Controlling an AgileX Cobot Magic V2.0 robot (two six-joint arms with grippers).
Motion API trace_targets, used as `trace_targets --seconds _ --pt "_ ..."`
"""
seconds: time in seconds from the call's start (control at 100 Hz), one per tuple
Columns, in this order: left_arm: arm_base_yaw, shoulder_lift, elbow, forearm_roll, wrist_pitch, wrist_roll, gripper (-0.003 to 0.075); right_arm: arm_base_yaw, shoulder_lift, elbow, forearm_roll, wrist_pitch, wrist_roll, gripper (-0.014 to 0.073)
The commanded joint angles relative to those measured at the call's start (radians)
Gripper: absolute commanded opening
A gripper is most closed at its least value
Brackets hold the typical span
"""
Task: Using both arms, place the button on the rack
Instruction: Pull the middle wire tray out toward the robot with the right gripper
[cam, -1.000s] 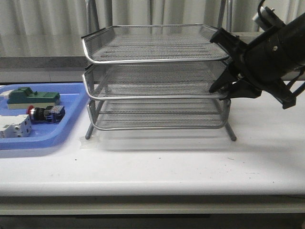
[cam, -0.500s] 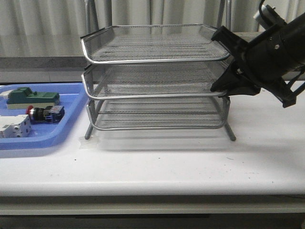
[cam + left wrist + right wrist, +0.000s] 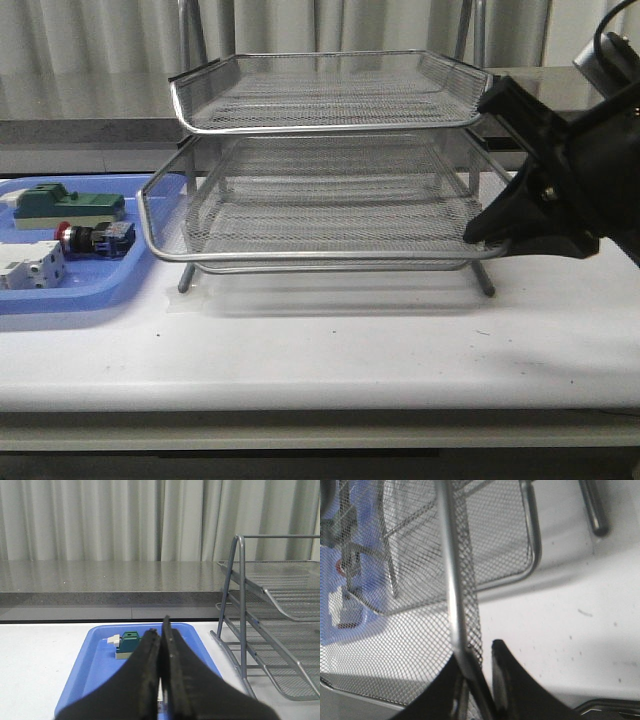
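— While the right hand [image 3: 492, 238] pinches the front rim of the rack's middle tier, how does that differ from a second ago?

— Its fingers [image 3: 507, 680] close on the wire edge, and it has drawn back toward the surface's near edge and dropped lower. That tier of the rack [image 3: 325, 170] now juts well forward of the top one; before, the two sat nearly flush.

— And the left hand [image 3: 161, 680]?

— Pressed together on nothing, above the blue tray [image 3: 95, 665], out of the front view.

— Where is the button [image 3: 92, 238]?

— Unmoved in the tray [image 3: 90, 290] at the surface's [image 3: 330, 350] left edge, on its side, between the green-topped block [image 3: 62, 203] and the white breaker [image 3: 30, 268].
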Motion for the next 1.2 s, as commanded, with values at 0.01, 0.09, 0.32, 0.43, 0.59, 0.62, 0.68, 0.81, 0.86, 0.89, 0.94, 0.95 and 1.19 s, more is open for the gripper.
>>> trace_targets --seconds 0.01,0.09,0.32,0.43,0.59,0.62,0.68,0.81,0.86,0.89,0.94,0.95,1.19 --pt "-0.006 -0.032 0.043 -0.003 -0.08 -0.006 -0.002 0.01 -0.067 0.052 -0.062 0.029 -0.027 -0.0025" --pt "-0.006 -0.032 0.043 -0.003 -0.08 -0.006 -0.002 0.01 -0.101 0.079 -0.062 0.026 -0.027 -0.0025" --pt "-0.006 -0.032 0.043 -0.003 -0.08 -0.006 -0.002 0.01 -0.149 0.097 -0.062 0.019 -0.027 0.0088" --pt "-0.006 -0.032 0.043 -0.003 -0.08 -0.006 -0.002 0.01 -0.161 0.097 -0.066 0.032 -0.027 0.0261" --pt "-0.006 -0.032 0.043 -0.003 -0.08 -0.006 -0.002 0.01 -0.204 0.097 -0.081 0.048 -0.029 0.0455" --pt "-0.006 -0.032 0.043 -0.003 -0.08 -0.006 -0.002 0.01 -0.216 0.097 -0.086 0.047 -0.029 0.0461" --pt "-0.006 -0.032 0.043 -0.003 -0.08 -0.006 -0.002 0.01 -0.242 0.097 -0.101 0.043 -0.029 0.0458" --pt "-0.006 -0.032 0.043 -0.003 -0.08 -0.006 -0.002 0.01 -0.312 0.097 -0.153 0.041 -0.022 0.0458" --pt "-0.006 -0.032 0.043 -0.003 -0.08 -0.006 -0.002 0.01 -0.335 0.097 -0.182 0.043 -0.005 0.0454" --pt "-0.006 -0.032 0.043 -0.003 -0.08 -0.006 -0.002 0.01 -0.348 0.096 -0.213 0.043 0.011 0.0452" --pt "-0.006 -0.032 0.043 -0.003 -0.08 -0.006 -0.002 0.009 -0.371 0.096 -0.27 0.044 0.052 0.0452" --pt "-0.006 -0.032 0.043 -0.003 -0.08 -0.006 -0.002 0.009 -0.374 0.096 -0.28 0.044 0.066 0.0452" --pt "-0.006 -0.032 0.043 -0.003 -0.08 -0.006 -0.002 0.007 -0.449 0.066 -0.799 0.102 0.458 0.0452"
